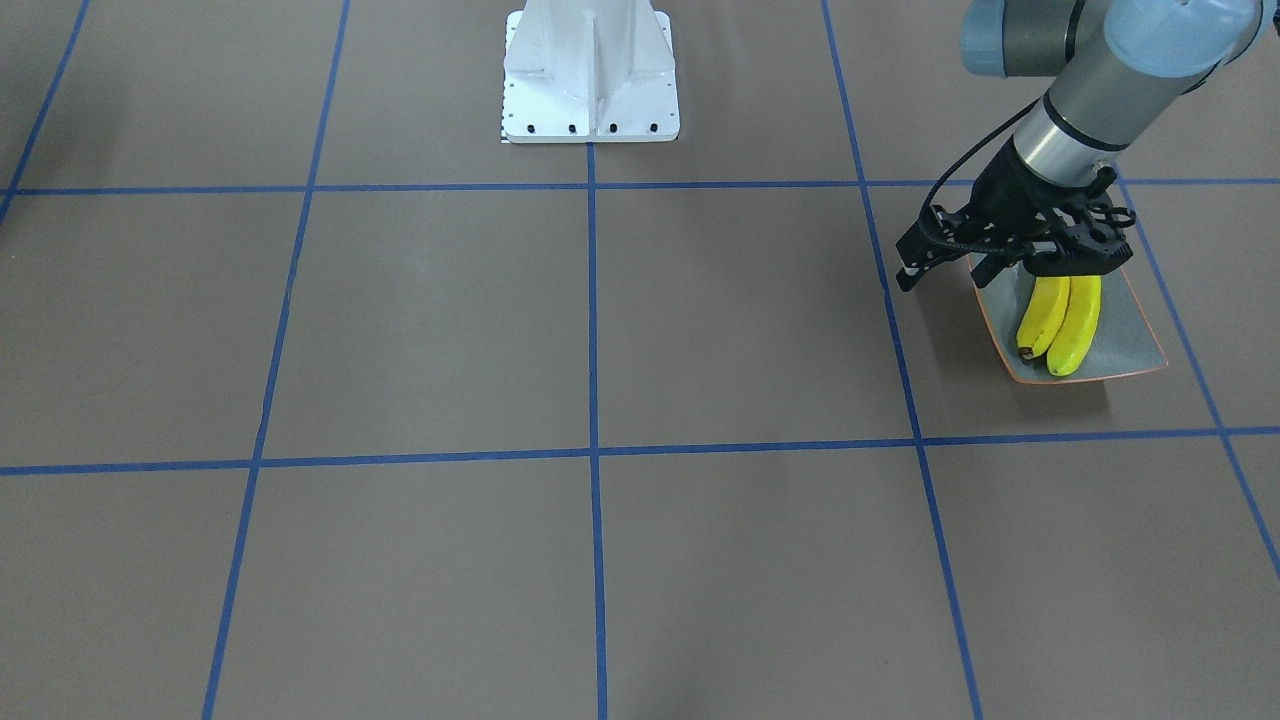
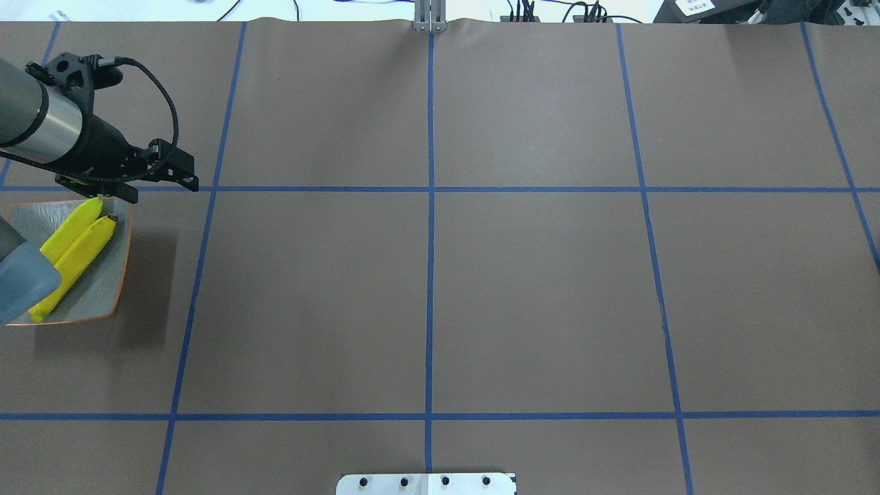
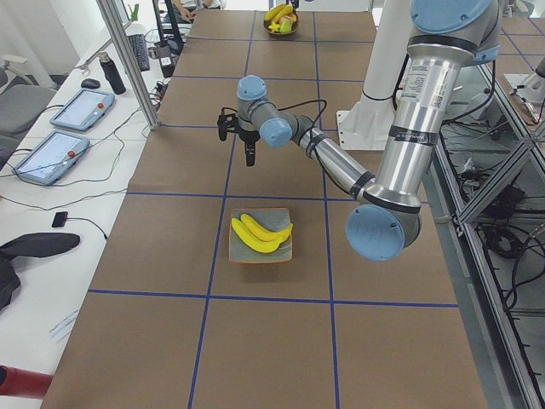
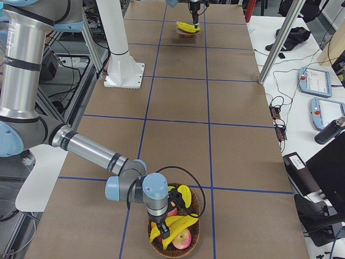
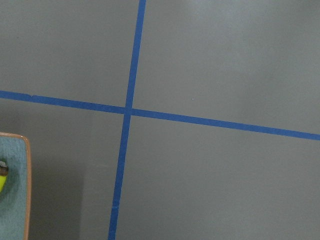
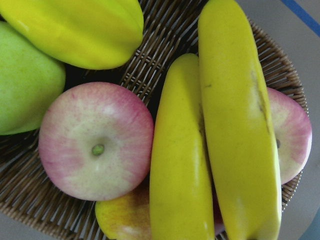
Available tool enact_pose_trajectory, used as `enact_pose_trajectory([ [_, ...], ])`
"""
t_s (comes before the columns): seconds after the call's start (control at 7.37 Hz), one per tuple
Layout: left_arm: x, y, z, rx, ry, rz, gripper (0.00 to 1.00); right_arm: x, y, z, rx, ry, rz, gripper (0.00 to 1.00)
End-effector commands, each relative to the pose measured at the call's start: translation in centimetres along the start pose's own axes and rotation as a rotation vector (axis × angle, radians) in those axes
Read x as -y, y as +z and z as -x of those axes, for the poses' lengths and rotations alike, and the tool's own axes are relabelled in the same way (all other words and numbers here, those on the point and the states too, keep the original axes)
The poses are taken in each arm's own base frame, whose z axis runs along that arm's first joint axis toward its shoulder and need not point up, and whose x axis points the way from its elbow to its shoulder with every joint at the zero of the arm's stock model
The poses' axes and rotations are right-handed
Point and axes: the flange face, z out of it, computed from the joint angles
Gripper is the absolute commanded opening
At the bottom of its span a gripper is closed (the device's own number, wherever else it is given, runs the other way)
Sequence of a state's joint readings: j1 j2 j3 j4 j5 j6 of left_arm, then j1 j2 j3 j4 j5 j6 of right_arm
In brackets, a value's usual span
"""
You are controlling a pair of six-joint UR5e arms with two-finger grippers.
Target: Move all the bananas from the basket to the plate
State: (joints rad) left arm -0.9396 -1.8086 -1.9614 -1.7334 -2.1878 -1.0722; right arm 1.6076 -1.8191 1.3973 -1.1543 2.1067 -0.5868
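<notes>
Left tool (image 2: pixel 161 191) hangs over the bench (image 1: pixel 600 330) just past the plate's far edge, beside a crossing of blue tape lines (image 1: pixel 592 300). Its fingers are spread apart and empty, nothing between them.

The plate (image 1: pixel 1125 320) sits on the robot's left side of the bench. Two bananas (image 1: pixel 1043 315) lie on it side by side, touching along their length, dark tips toward the operators' side. The left wrist view shows mostly bare bench and tape, with one corner of the plate at its lower left edge.

The basket (image 6: pixel 165 40) is at the far opposite end, on the robot's right, well apart from the plate. Two more bananas lie in it, a shorter banana (image 6: pixel 182 165) and a longer banana (image 6: pixel 240 125), pressed together across the top of the other fruit. Under and around them are a pink apple (image 6: pixel 95 140), a second apple (image 6: pixel 290 135) mostly hidden behind the longer banana, a green fruit (image 6: pixel 25 85) and a ribbed yellow-green fruit (image 6: pixel 80 25).

Right tool (image 4: pixel 166 226) is low over the basket, pointing down at the fruit — cannot tell whether it is spread or clenched, since only the side view shows it and its wrist view shows no fingers.
</notes>
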Motion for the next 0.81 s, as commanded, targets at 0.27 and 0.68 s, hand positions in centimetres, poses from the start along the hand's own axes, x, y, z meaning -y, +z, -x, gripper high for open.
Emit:
enact_pose_trajectory([
  [0.27, 0.1, -0.1, 0.1, 0.001, -0.002, -0.002, 1.00, 0.3, -0.2, 0.0, -0.002, 0.000, -0.004, 0.31],
  [0.68, 0.0, 0.1, 0.6, 0.007, 0.004, 0.001, 1.00, 1.1, -1.0, 0.0, -0.007, -0.018, -0.021, 0.00],
])
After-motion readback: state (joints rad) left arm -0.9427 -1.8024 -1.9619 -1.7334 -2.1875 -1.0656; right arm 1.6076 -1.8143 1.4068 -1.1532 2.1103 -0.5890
